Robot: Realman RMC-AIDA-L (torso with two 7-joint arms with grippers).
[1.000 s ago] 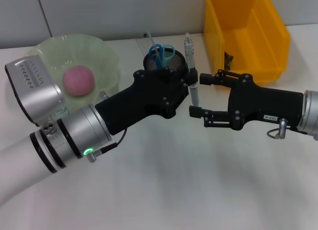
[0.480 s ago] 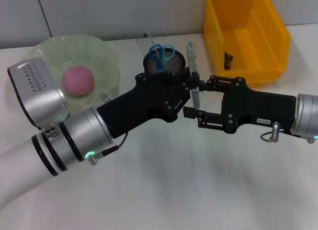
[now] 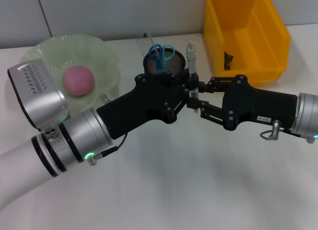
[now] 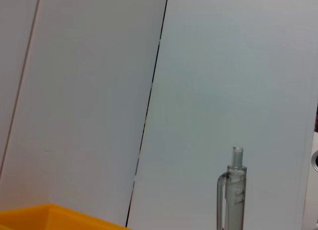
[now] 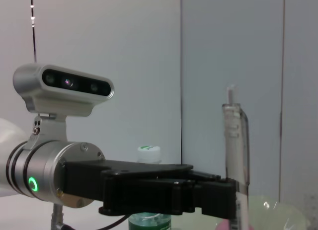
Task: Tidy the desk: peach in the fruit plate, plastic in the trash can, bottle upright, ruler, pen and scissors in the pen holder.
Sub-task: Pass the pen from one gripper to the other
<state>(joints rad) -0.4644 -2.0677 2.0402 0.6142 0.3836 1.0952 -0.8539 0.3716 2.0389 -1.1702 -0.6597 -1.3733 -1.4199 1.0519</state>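
A clear grey pen (image 3: pixel 189 56) stands upright in mid-air beside the black mesh pen holder (image 3: pixel 171 66). My left gripper (image 3: pixel 191 86) is shut on its middle. My right gripper (image 3: pixel 195 102) comes in from the right and is closing on the pen just below. The blue-handled scissors (image 3: pixel 160 53) and a clear ruler (image 3: pixel 147 39) stick out of the holder. The pink peach (image 3: pixel 78 81) lies in the green fruit plate (image 3: pixel 107 53). The pen's push-button end shows in the left wrist view. In the right wrist view the pen (image 5: pixel 234 140) is upright, with a white-capped green bottle (image 5: pixel 149 154) standing behind.
A yellow bin (image 3: pixel 258 21) stands at the back right, with a dark scrap (image 3: pixel 227 59) inside it. The wall runs close behind the plate, holder and bin. White tabletop (image 3: pixel 198 180) stretches toward the front.
My right gripper moved left to the pen with its fingers open around it, then began to close on it. The left gripper kept holding the pen nearly still.
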